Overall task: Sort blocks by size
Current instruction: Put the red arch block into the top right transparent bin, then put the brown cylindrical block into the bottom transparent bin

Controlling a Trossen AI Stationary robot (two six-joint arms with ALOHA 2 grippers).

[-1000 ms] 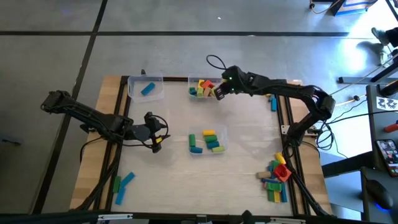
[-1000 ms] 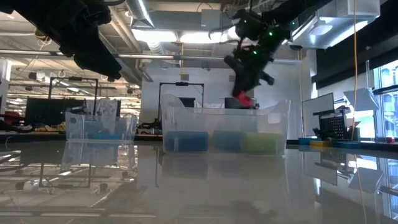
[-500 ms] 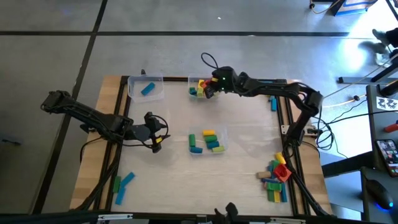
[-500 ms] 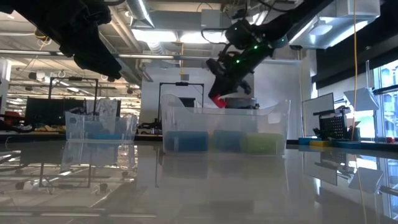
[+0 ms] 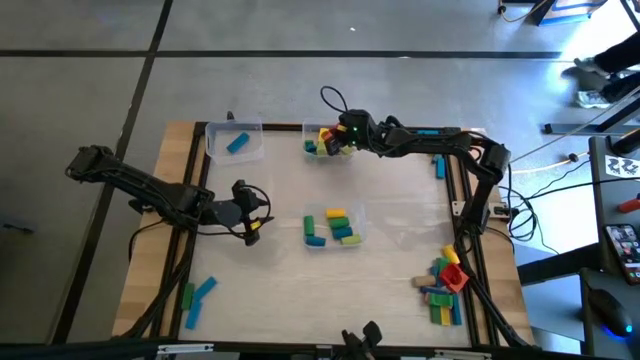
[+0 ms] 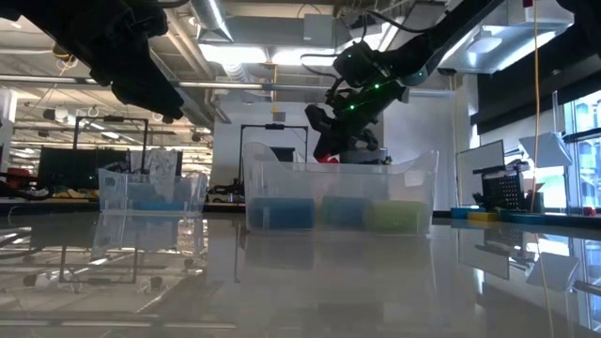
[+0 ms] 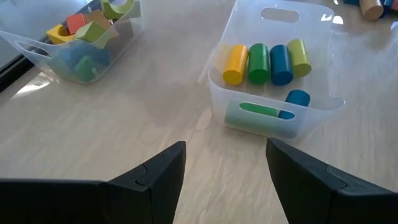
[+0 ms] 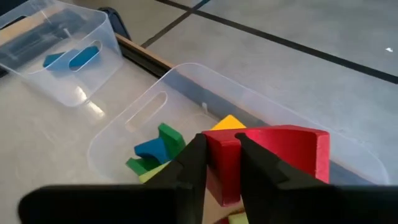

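Observation:
My right gripper (image 5: 339, 143) hangs over the far centre tub (image 5: 316, 147), shut on a red arch-shaped block (image 8: 287, 154). In the low view that block (image 6: 326, 158) sits just at the rim line of the tub in front. Several blocks in yellow, green and blue (image 8: 155, 151) lie in the tub under it. My left gripper (image 5: 254, 216) stands open above the table's left half, nothing between its fingers (image 7: 155, 177). The middle tub (image 7: 323, 106) holds coloured cylinders (image 7: 266, 61) lying on their sides. My right gripper pinches one leg of the red arch block (image 8: 222, 163) between its two fingers. The fingers slant down from the table's right side. The block is lifted clear over the tub, with the rest of the arch sticking out to one side of the fingers.
A far left tub (image 5: 234, 140) holds a blue block. Loose blocks lie in a heap at the near right (image 5: 445, 288), a few at the near left (image 5: 197, 298), and one blue block by the right rail (image 5: 439, 165). Bare tabletop lies between the tubs.
My right gripper has carried the red block toward the table's left and down, tipping its fingers further downward, until it hangs over the far centre tub. The block has sunk to the rim line in the low view.

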